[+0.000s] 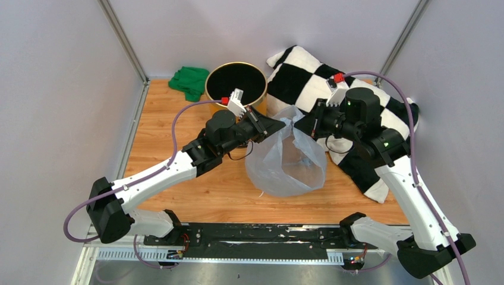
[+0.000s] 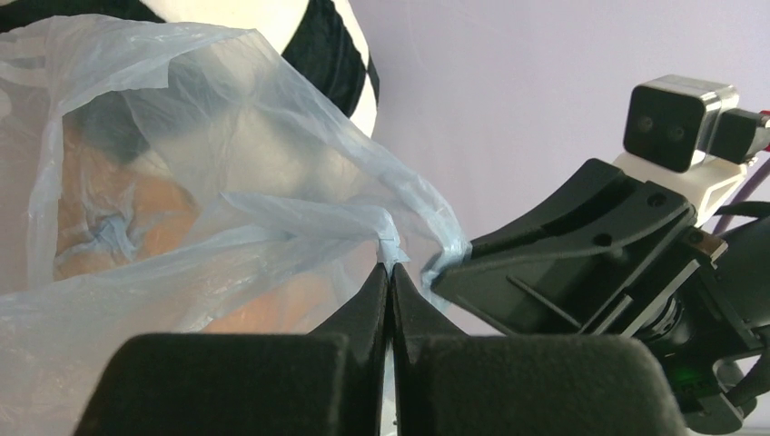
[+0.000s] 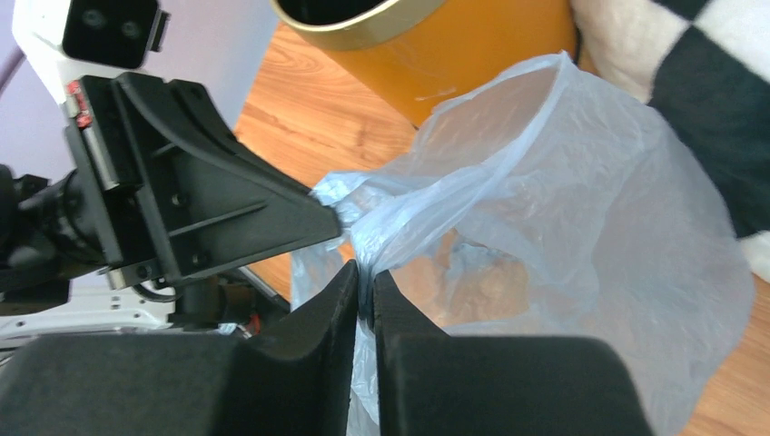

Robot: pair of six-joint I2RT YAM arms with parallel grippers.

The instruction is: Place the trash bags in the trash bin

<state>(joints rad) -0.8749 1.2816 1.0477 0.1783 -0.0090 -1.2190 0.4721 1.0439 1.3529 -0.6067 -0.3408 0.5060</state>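
The translucent pale blue-grey trash bag (image 1: 288,157) hangs between my two grippers, its lower part resting on the wooden table. My left gripper (image 1: 279,123) is shut on the bag's upper edge (image 2: 389,247). My right gripper (image 1: 304,126) is shut on the same edge close by (image 3: 365,263); the two grippers are nearly touching. The bag (image 3: 563,209) billows open to the right in the right wrist view. The orange-yellow trash bin (image 1: 236,83) with gold rim and black inside stands upright behind the left gripper; it also shows in the right wrist view (image 3: 454,45).
A black-and-white checkered cushion (image 1: 315,80) lies at the back right, under the right arm. A green cloth (image 1: 189,81) lies left of the bin. Grey walls enclose the wooden table (image 1: 172,139) on three sides.
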